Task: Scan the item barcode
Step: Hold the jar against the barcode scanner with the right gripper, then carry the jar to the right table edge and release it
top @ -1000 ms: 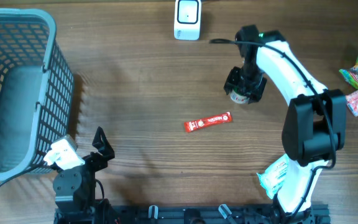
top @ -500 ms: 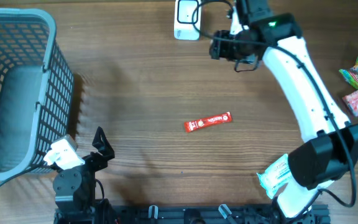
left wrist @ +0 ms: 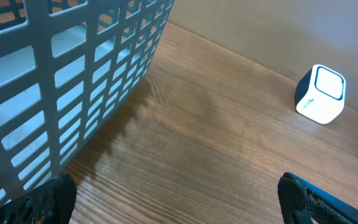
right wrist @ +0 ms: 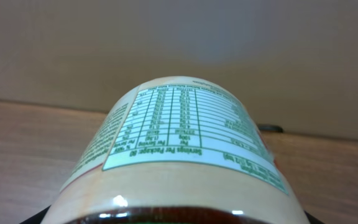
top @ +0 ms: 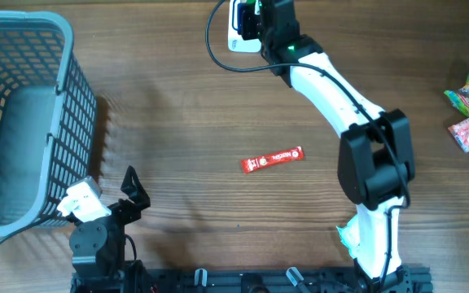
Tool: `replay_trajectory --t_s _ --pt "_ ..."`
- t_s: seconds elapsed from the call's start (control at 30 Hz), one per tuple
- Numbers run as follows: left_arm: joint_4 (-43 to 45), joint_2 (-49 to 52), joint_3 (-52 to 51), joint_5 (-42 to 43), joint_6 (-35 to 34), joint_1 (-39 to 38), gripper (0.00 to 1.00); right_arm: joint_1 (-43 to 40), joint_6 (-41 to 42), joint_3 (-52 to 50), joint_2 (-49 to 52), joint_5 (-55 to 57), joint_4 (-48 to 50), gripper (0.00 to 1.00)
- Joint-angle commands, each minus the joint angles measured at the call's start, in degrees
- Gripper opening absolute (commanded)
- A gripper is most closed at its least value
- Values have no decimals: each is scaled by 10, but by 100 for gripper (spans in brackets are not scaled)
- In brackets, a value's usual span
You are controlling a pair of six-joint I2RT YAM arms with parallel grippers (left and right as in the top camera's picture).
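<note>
**Jar held at the scanner, far edge of the table**

The jar (right wrist: 179, 155) is clasped by the right gripper (top: 260, 23), its jaws part-way apart around the body, and is held in the air, clear of the white scanner (top: 238, 26). In the wrist view its long axis runs straight away from the camera, level with the table (top: 186, 106). A second earlier the gripper hung over mid-table above the red sachet (top: 273, 159); it has since been carried up to the scanner, while the sachet and basket (top: 65, 49) have stayed put. The jar's label is seen upside down – a green nutrition table with "Servings Per Package" legible. The sachet's white lettering is too small to read. The left gripper (left wrist: 179, 205) is spread wide and empty.
</note>
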Motion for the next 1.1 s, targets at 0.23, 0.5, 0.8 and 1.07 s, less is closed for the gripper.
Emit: replay_trajectory --t_s 0.23,0.5,0.8,1.07 --pt "1 -5 -2 5 -3 3 100 -2 24 8 97 32 135 47" --pt "2 -5 -2 5 -3 3 100 -18 51 21 66 58 14 41" --pt "1 -5 -2 5 -3 3 100 -277 163 21 -40 19 -453 45" --pt "1 -5 -2 5 -3 3 100 -526 174 15 -22 -96 -567 51"
